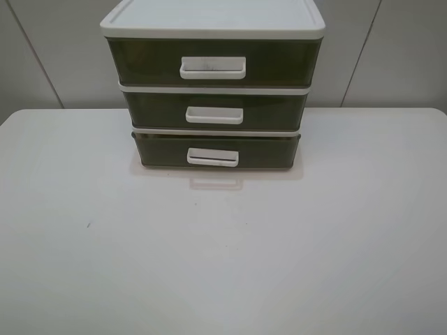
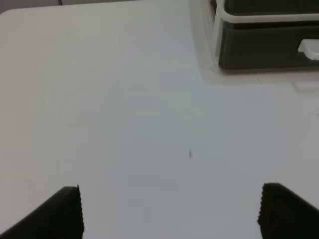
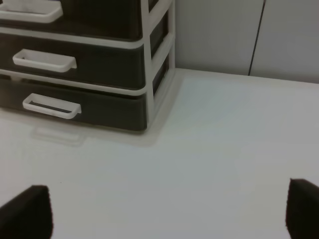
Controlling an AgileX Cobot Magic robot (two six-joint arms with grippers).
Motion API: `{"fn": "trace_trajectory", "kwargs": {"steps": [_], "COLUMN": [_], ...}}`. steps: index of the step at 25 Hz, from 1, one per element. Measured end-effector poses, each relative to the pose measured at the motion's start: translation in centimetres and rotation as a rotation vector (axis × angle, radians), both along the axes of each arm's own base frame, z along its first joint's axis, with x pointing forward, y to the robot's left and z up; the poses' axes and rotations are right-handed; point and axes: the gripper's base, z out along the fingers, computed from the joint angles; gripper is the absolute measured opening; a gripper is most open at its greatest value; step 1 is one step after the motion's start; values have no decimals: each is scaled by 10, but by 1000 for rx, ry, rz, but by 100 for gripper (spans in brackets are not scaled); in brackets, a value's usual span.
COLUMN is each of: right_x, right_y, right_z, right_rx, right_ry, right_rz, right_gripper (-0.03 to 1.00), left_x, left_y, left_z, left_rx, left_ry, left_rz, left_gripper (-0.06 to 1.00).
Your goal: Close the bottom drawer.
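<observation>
The bottom drawer (image 1: 216, 151) is smoky olive-brown with a white loop handle (image 1: 212, 157). It is the lowest tier of the white-framed three-drawer unit (image 1: 212, 21) at the back middle of the table. Its front looks about level with the frame, at most a little out. It also shows in the left wrist view (image 2: 264, 50) and the right wrist view (image 3: 99, 107). My left gripper (image 2: 169, 214) is open and empty over bare table, well short of the unit. My right gripper (image 3: 169, 214) is open and empty, also well short of it. Neither gripper shows in the exterior high view.
The two matching drawers (image 1: 214, 108) above it look shut. The unit stands on a white table (image 1: 223, 251) against a pale panelled wall (image 1: 391, 56). A small dark speck (image 1: 88, 225) lies on the table at the left.
</observation>
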Motion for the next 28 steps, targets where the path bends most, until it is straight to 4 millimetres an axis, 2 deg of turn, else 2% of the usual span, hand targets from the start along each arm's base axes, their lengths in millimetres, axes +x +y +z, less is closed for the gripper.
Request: {"fn": "trace_trajectory", "kwargs": {"steps": [4,6,10,17,28], "right_x": [14,16,16,16,16], "right_y": [3,4,3,3,3], "right_z": [-20,-23,-23,-22,-22], "right_rx": [0,-2,7,6,2], "right_ry": [37,49,39,34,33], "right_rz": [6,6,-9,-161,-171], "right_gripper": [82,82,82,82,82], "left_x": [0,0,0,0,0], "left_y": [0,0,0,0,0], "left_z": [0,0,0,0,0], "left_rx": [0,0,0,0,0], "left_ry": [0,0,0,0,0], "left_rz": [0,0,0,0,0], "left_gripper": [72,72,72,72,72]}}
